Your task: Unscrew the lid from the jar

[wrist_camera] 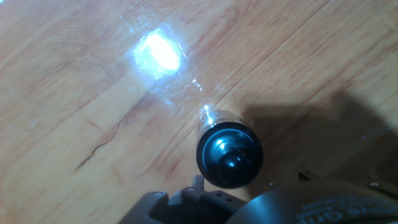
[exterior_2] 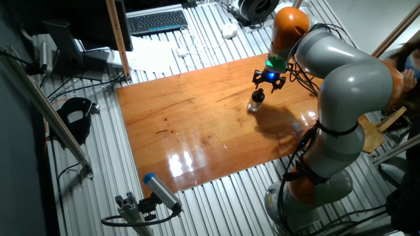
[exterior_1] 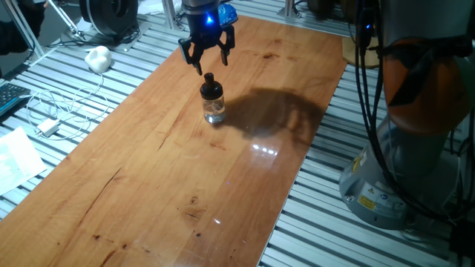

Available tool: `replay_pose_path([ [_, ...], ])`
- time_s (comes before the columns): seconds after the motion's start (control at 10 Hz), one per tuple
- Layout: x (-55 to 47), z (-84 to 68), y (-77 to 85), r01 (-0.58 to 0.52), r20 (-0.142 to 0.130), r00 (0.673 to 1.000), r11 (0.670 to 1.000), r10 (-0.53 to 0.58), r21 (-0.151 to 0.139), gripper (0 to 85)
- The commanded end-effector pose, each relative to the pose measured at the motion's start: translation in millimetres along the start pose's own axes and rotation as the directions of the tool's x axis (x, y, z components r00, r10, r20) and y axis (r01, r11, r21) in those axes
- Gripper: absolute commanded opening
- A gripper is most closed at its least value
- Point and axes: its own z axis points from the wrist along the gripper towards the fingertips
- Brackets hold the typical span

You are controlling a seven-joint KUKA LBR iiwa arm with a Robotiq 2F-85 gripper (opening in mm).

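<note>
The jar point(exterior_1: 214, 108) is small clear glass and stands upright on the wooden table point(exterior_1: 148, 170). The black lid point(exterior_1: 211, 84) with its knob sits on top of it. My gripper point(exterior_1: 212, 61) hangs just above the lid with its fingers spread, open and empty, not touching it. In the other fixed view the gripper point(exterior_2: 269, 82) is above the jar point(exterior_2: 254, 105) and lid point(exterior_2: 258, 96). The hand view looks straight down on the lid point(wrist_camera: 229, 155), low in the frame, with a sliver of the jar's glass point(wrist_camera: 213, 116) showing beside it.
A white lump point(exterior_1: 98, 58) and white cables point(exterior_1: 52, 111) lie on the slatted bench left of the table. A keyboard point(exterior_2: 157, 21) sits at the back. My arm's base point(exterior_1: 415, 126) stands past the table's right edge. A blue-tipped tool point(exterior_2: 159, 191) lies off the front edge.
</note>
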Motion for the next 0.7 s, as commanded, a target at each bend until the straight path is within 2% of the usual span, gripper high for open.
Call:
replay_pose_path([
  [0.0, -1.2, 2.2, 0.8, -0.001, 0.003, 1.0, 1.0, 0.001, 0.0, 68.0],
  [0.6, -4.3, 20.8, 2.4, -0.027, 0.033, 0.999, 1.0, 0.028, -0.011, 68.0],
])
